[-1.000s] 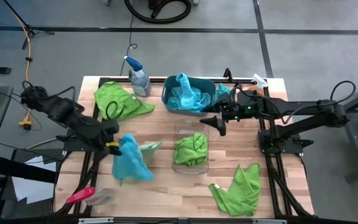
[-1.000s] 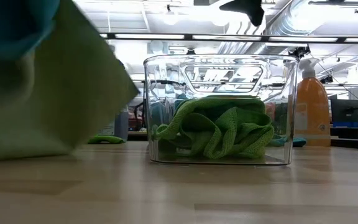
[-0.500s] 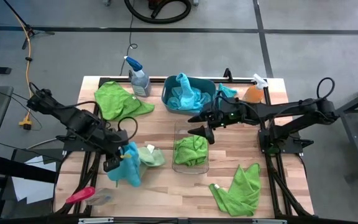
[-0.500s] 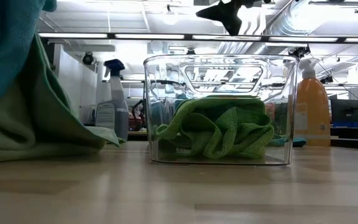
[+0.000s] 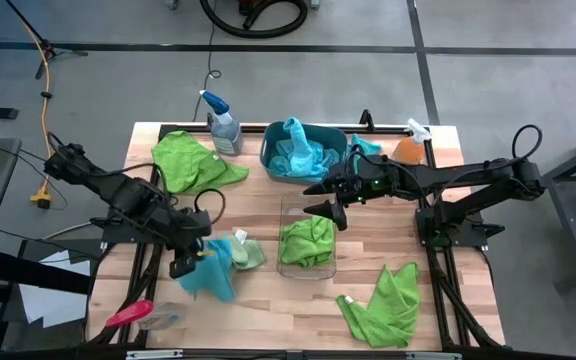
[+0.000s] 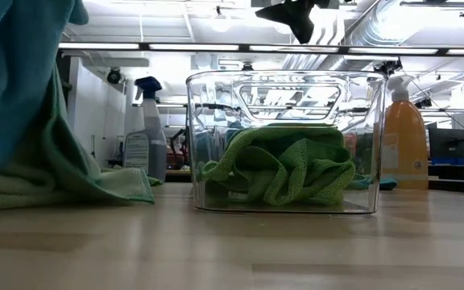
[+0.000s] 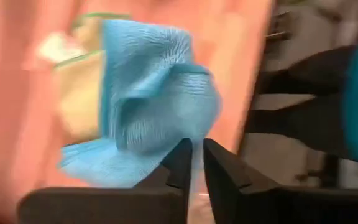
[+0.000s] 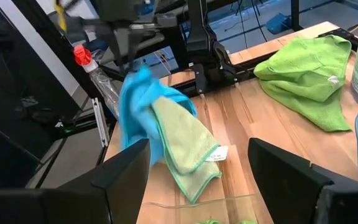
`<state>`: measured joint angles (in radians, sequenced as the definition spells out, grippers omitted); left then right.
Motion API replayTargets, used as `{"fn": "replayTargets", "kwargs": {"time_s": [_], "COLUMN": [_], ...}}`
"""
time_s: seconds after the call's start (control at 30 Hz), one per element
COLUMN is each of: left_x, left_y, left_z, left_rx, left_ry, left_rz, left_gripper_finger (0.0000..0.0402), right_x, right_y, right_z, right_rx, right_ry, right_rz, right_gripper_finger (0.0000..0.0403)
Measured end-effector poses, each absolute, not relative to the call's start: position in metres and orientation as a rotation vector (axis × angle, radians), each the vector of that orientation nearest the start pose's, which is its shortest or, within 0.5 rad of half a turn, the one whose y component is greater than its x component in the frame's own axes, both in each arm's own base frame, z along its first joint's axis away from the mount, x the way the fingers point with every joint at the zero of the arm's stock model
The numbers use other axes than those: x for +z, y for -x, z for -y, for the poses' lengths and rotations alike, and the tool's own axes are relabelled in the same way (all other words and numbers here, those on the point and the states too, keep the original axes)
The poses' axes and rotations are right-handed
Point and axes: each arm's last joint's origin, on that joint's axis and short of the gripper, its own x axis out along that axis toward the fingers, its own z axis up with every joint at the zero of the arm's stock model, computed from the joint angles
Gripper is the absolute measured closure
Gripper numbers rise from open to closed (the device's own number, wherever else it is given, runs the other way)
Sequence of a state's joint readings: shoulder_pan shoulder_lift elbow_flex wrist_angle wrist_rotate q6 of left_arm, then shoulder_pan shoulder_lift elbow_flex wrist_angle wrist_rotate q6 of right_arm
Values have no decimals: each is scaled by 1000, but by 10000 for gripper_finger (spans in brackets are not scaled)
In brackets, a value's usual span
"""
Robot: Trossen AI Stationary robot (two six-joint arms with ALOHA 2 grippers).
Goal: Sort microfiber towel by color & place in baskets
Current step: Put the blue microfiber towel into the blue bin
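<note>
With its fingers nearly pressed together on a fold of cloth, the left gripper pinches a blue towel near the bench's left edge, the cloth hanging from the fingertips with its lower part on the wood. A pale green towel lies against the blue one on its inner side, draped partly under it. Over mid-bench the right gripper hangs with fingers spread wide and nothing between them, high above the back rim of the clear bin. That bin stands at the bench's centre and holds a crumpled green towel. Behind it, at the back edge, the teal tub holds blue towels. More green towels lie loose: one at the back left corner, one near the front right corner. A spray bottle stands at the back edge beside the tub, an orange one toward the back right corner.
</note>
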<state>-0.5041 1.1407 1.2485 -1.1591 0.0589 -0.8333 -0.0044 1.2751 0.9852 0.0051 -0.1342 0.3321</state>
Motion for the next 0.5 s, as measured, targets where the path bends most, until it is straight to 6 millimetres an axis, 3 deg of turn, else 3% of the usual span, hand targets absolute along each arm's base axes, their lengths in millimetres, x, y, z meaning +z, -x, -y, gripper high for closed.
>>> {"fn": "replayTargets", "kwargs": {"time_s": [0.13, 0.27, 0.4, 0.5], "left_x": [378, 398, 391, 376], "left_y": [-164, -153, -150, -160], "left_z": [93, 83, 77, 80], "left_rx": [-206, -155, -69, -17], "left_ry": [615, 567, 508, 498], "left_rz": [-987, -840, -873, -942], "left_gripper_finger": [394, 399, 398, 393], "right_x": [318, 320, 319, 318], "right_y": [-288, -290, -291, -292], "right_z": [-3, -5, -5, -5], "right_rx": [113, 175, 177, 168], "right_ry": [-356, -356, -332, -333], "right_rz": [-290, -268, -266, -265], "right_gripper_finger": [135, 135, 135, 135]}}
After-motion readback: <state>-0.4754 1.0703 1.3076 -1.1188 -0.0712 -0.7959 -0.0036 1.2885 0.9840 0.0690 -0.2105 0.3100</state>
